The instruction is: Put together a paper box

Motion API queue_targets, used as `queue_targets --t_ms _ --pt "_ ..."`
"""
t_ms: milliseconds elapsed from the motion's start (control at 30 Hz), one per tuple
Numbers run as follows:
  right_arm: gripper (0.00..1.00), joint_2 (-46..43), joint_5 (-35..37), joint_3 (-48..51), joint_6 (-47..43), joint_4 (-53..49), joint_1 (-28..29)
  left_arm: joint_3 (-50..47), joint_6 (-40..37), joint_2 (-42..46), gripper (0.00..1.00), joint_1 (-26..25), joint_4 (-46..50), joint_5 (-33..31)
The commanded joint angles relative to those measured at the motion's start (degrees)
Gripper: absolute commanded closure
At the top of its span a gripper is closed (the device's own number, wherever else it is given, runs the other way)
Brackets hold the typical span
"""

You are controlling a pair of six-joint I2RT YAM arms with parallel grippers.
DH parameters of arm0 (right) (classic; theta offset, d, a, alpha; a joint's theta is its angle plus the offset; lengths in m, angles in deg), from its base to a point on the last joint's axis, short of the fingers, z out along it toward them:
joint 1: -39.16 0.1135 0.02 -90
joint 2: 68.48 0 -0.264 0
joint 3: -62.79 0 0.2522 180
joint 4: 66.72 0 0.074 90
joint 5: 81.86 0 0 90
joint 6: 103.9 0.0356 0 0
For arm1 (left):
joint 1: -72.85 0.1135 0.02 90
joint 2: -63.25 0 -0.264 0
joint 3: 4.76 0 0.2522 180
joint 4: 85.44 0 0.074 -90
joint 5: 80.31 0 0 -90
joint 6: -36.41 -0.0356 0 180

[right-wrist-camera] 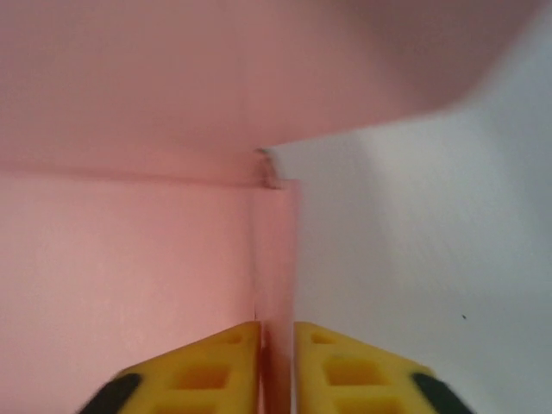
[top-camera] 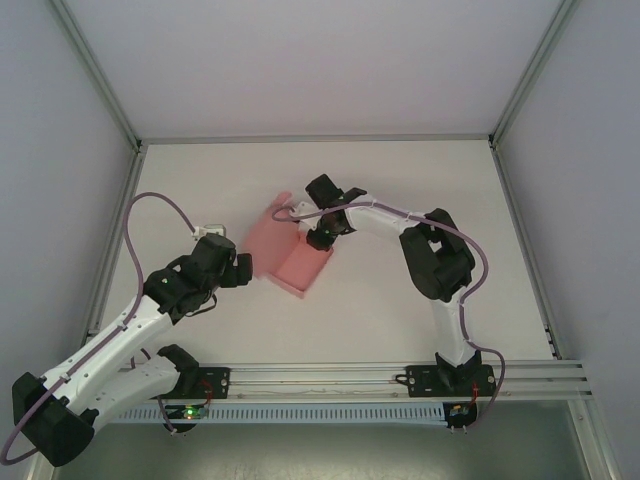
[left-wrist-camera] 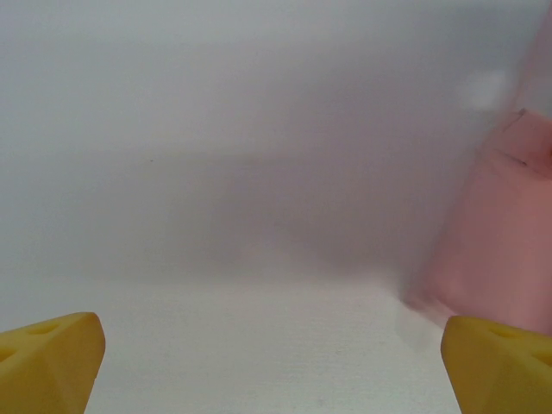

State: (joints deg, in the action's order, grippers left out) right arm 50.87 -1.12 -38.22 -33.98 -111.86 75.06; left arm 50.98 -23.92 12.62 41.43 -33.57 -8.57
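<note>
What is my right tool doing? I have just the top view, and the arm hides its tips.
Observer: In its wrist view the right tool is shut on a thin card wall of the box.
Operator: Is the left tool holding anything?
Observer: No. The left tool is open, its fingers wide apart with bare table between them.
Operator: Where is the box from its camera?
Observer: Ahead, at the right edge of the left wrist view, blurred and outside the gap between the fingers.
</note>
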Motion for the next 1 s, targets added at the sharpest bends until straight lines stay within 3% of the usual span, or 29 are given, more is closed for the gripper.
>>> queue_targets --t_ms 0,167,267,467,533,667,700,867,967 --pt "0.91 -1.03 6.89 1.86 8.41 2.14 0.72 -0.63 2.10 0.09 0.00 0.18 -0.70 -0.94" --pt "1.00 -6.61 17.19 10.12 29.01 5.95 1.30 -1.08 3.65 -0.44 0.00 0.12 -1.84 -1.25" --pt "1.00 -10.62 22.85 16.49 39.45 7.76 3.04 -1.12 4.34 -0.78 0.00 0.09 -2.98 -0.82" --pt "0.97 -13.64 27.65 20.95 54.43 4.55 7.48 -0.93 3.10 -2.62 0.00 0.11 -7.43 2.79" --pt "0.88 -15.27 30.30 23.21 58.72 5.15 9.52 -0.72 2.61 -3.89 0.00 0.13 -9.47 4.45" --pt "0.84 -18.86 34.15 27.42 65.89 8.11 12.49 -0.19 0.39 -7.20 0.00 0.09 -13.34 9.05" --pt "0.78 -19.56 33.91 28.35 66.74 9.28 13.06 0.43 -0.31 -7.99 0.00 0.11 -13.34 9.86" --pt "0.69 -22.83 35.02 30.40 66.80 11.90 13.96 2.33 -5.27 -10.77 0.00 0.15 -14.29 10.40" --pt "0.56 -26.49 36.41 31.57 63.88 13.98 14.62 3.51 -8.37 -12.39 0.00 0.21 -15.84 12.16"
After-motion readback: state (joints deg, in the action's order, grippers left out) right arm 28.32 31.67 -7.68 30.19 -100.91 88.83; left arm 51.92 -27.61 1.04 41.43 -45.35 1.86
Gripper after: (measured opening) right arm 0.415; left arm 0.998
